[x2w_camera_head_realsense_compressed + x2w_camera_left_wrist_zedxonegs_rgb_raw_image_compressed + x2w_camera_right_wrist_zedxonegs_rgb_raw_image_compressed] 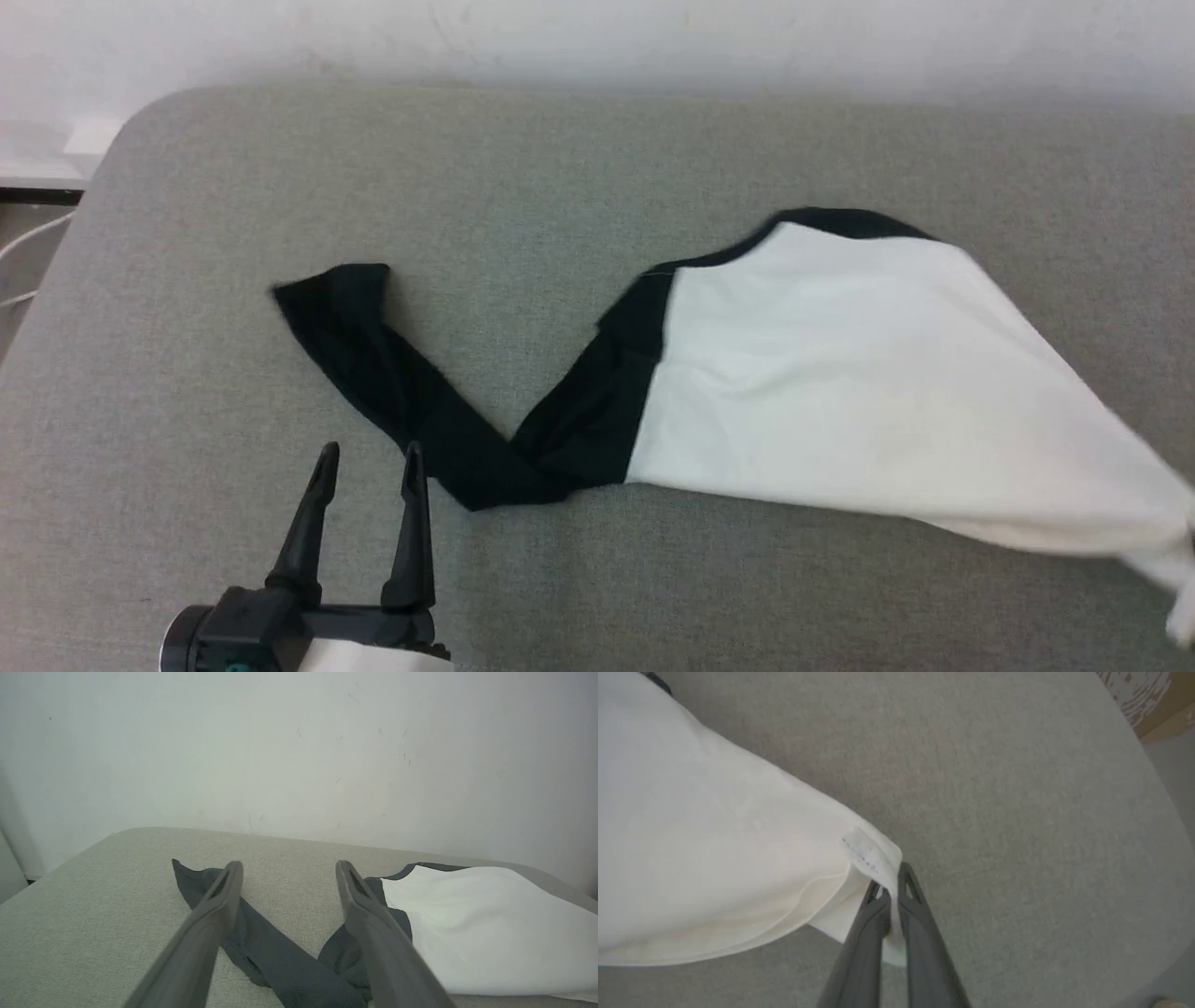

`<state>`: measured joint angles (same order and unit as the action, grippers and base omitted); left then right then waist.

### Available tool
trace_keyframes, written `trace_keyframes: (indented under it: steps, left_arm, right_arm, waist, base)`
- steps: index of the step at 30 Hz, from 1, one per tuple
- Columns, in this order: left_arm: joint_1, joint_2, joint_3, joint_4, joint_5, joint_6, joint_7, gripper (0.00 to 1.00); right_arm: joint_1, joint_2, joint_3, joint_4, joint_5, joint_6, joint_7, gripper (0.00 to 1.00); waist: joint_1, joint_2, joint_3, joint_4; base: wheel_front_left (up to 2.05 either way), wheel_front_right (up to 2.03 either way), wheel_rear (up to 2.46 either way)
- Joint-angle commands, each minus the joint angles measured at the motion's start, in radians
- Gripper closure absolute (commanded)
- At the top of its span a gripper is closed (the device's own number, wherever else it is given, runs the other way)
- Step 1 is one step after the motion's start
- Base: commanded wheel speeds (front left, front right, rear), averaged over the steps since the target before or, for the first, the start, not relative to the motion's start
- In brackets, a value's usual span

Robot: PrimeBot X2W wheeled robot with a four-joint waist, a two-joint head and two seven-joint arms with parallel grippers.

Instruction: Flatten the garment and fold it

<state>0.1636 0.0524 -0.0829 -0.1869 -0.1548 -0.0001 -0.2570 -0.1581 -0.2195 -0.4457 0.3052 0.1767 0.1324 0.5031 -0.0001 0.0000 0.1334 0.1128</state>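
White garment point(868, 392) corner clamped in right gripper point(889, 880), cut off in head view; left gripper point(371, 455) spread, empty.

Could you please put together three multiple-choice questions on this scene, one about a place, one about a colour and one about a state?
1. In the head view, where does the long black sleeve lie from the white body of the shirt?
A) to its left
B) to its right
C) folded on top of it

2. What colour is the padded surface under the shirt?
A) red
B) grey
C) blue

3. How is the right gripper?
A) wide open above the sleeve
B) shut on nothing
C) shut on a white corner of the shirt

Answers:
1 A: the sleeve trails leftward, toward the open left gripper.
2 B: grey fabric shows all around the shirt.
3 C: the right wrist view shows white cloth pinched between its fingers.
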Motion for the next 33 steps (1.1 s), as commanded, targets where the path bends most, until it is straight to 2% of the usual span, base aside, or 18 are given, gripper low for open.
trace_keyframes:
  steps: [1, 4, 7, 8, 9, 10, 11, 14, 17, 21, 28, 30, 33]
  left_arm:
    - [-0.009, -0.002, 0.003, 0.001, 0.009, -0.010, -0.005, 0.00]
    - [-0.019, -0.002, 0.007, 0.004, 0.012, -0.019, -0.005, 0.00]
    - [-0.025, -0.002, 0.014, 0.007, 0.015, -0.023, -0.005, 0.00]
    - [-0.025, -0.002, 0.016, 0.009, 0.016, -0.024, -0.005, 0.00]
    - [-0.025, -0.002, 0.016, 0.009, 0.016, -0.024, -0.005, 0.00]
    - [-0.026, -0.002, 0.018, 0.010, 0.017, -0.025, -0.005, 0.00]
    - [-0.028, -0.002, 0.019, 0.012, 0.018, -0.026, -0.005, 0.00]
    - [-0.035, -0.002, 0.021, 0.017, 0.020, -0.031, -0.005, 0.00]
    - [-0.040, -0.002, 0.020, 0.019, 0.017, -0.030, -0.005, 0.00]
    - [-0.040, -0.002, 0.013, 0.023, 0.003, -0.022, -0.005, 0.00]
    - [-0.043, -0.002, -0.002, 0.024, -0.021, -0.002, -0.005, 0.00]
    - [-0.042, -0.002, -0.004, 0.023, -0.025, 0.002, -0.005, 0.00]
    - [-0.043, -0.002, -0.008, 0.024, -0.029, 0.004, -0.005, 0.00]
  right_arm:
    - [0.074, 0.062, -0.059, -0.022, -0.019, -0.002, 0.011, 1.00]
    - [0.161, 0.125, -0.121, -0.032, -0.035, -0.002, 0.011, 1.00]
    - [0.185, 0.158, -0.134, -0.014, -0.024, -0.002, -0.010, 1.00]
    - [0.182, 0.163, -0.134, -0.010, -0.020, -0.002, -0.024, 0.83]
    - [0.182, 0.163, -0.134, -0.010, -0.020, -0.002, -0.024, 0.83]
    - [0.177, 0.165, -0.129, -0.007, -0.020, -0.002, -0.040, 0.52]
    - [0.168, 0.167, -0.120, -0.002, -0.017, -0.002, -0.053, 0.00]
    - [0.135, 0.169, -0.078, 0.011, 0.012, -0.002, -0.082, 0.00]
    - [0.114, 0.169, -0.025, -0.032, 0.045, -0.002, -0.073, 0.00]
    - [0.111, 0.169, 0.010, -0.209, 0.067, -0.002, -0.014, 0.00]
    - [0.132, 0.154, 0.025, -0.592, 0.134, -0.002, 0.207, 0.00]
    - [0.120, 0.155, 0.030, -0.666, 0.144, -0.002, 0.246, 0.00]
    - [0.093, 0.159, 0.074, -0.706, 0.158, -0.002, 0.295, 0.00]
  waist:
    - [0.0001, 0.0000, 0.021, -0.006]
    - [0.0001, 0.0000, 0.035, -0.006]
    - [0.0001, 0.0000, 0.041, -0.013]
    - [0.0001, 0.0000, 0.041, -0.016]
    - [0.0001, 0.0000, 0.041, -0.016]
    - [0.0001, 0.0000, 0.041, -0.018]
    - [0.0001, 0.0000, 0.041, -0.021]
    - [0.0001, 0.0000, 0.040, -0.029]
    - [0.0001, 0.0000, 0.039, -0.036]
    - [0.0001, 0.0000, 0.036, -0.038]
    - [0.0001, 0.0000, 0.033, -0.018]
    - [0.0001, 0.0000, 0.034, -0.014]
    - [0.0001, 0.0000, 0.037, -0.008]
  base:
    - [0.00, 0.00, 0.00]
    - [0.00, 0.00, 0.00]
    - [0.00, 0.00, 0.00]
    - [0.00, 0.00, 0.00]
    - [0.00, 0.00, 0.00]
    - [0.00, 0.00, 0.00]
    - [0.00, 0.00, 0.00]
    - [0.00, 0.00, 0.00]
    - [0.00, 0.00, 0.00]
    - [0.00, 0.00, 0.00]
    - [0.00, 0.00, 0.00]
    - [0.00, 0.00, 0.00]
    - [0.00, 0.00, 0.00]
